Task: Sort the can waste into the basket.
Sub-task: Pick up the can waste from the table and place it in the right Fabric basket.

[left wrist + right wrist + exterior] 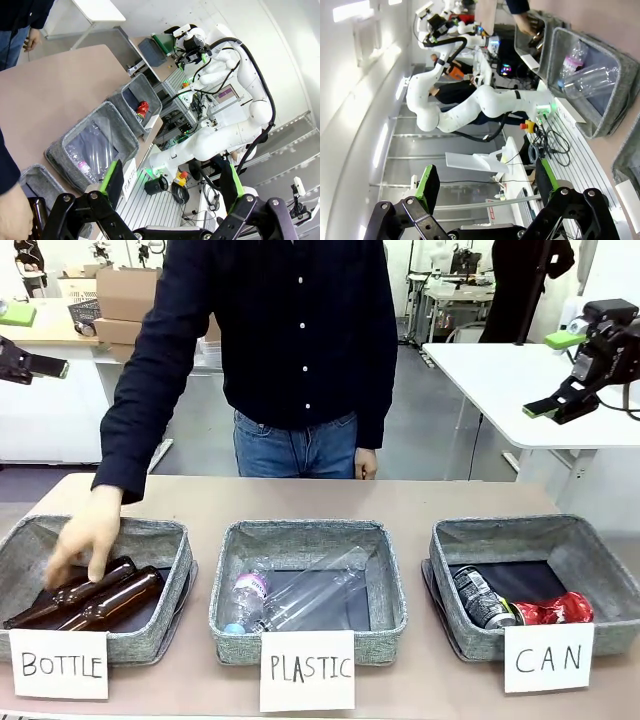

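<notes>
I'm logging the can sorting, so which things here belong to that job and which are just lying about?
Job: red can, black can, both lying in the CAN basket.
Lying about: brown bottles in BOTTLE basket, under the person's hand; clear plastic bottles in PLASTIC basket.

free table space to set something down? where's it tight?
Bare table runs the full width between the three baskets and the person. Narrow strips lie between the BOTTLE basket and PLASTIC basket, and between that and the CAN basket. Crowded: the front edge with cards, and the BOTTLE basket, where the person's hand is on the brown bottles.
</notes>
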`<move>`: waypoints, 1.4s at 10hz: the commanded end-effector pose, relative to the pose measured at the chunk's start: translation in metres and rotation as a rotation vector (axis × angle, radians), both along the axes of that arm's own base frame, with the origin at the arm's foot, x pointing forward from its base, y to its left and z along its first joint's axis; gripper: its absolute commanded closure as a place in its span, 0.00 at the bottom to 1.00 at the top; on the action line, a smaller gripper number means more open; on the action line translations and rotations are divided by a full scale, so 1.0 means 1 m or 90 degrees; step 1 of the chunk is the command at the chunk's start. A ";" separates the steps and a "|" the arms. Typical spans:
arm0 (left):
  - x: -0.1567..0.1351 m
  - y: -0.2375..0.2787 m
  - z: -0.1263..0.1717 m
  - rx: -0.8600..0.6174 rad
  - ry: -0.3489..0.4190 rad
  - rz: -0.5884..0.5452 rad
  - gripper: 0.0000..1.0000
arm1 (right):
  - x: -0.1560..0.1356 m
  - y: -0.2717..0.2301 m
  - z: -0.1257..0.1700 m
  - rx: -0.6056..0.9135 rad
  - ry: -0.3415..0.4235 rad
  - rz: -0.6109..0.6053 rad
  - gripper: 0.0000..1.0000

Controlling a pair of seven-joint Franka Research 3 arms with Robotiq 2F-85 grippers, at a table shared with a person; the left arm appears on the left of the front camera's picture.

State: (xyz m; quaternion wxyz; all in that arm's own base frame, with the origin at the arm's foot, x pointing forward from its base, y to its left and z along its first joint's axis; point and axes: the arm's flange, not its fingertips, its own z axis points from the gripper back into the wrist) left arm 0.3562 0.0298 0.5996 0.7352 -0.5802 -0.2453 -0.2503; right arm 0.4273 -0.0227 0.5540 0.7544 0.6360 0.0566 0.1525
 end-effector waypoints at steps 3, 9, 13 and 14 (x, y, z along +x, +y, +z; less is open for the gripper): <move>-0.002 0.000 0.001 -0.006 -0.007 -0.007 0.00 | 0.001 0.000 0.000 -0.008 -0.015 0.000 0.00; -0.002 0.000 0.001 -0.006 -0.007 -0.007 0.00 | 0.001 0.000 0.000 -0.008 -0.015 0.000 0.00; -0.002 0.000 0.001 -0.006 -0.007 -0.007 0.00 | 0.001 0.000 0.000 -0.008 -0.015 0.000 0.00; -0.002 0.000 0.001 -0.006 -0.007 -0.007 0.00 | 0.001 0.000 0.000 -0.008 -0.015 0.000 0.00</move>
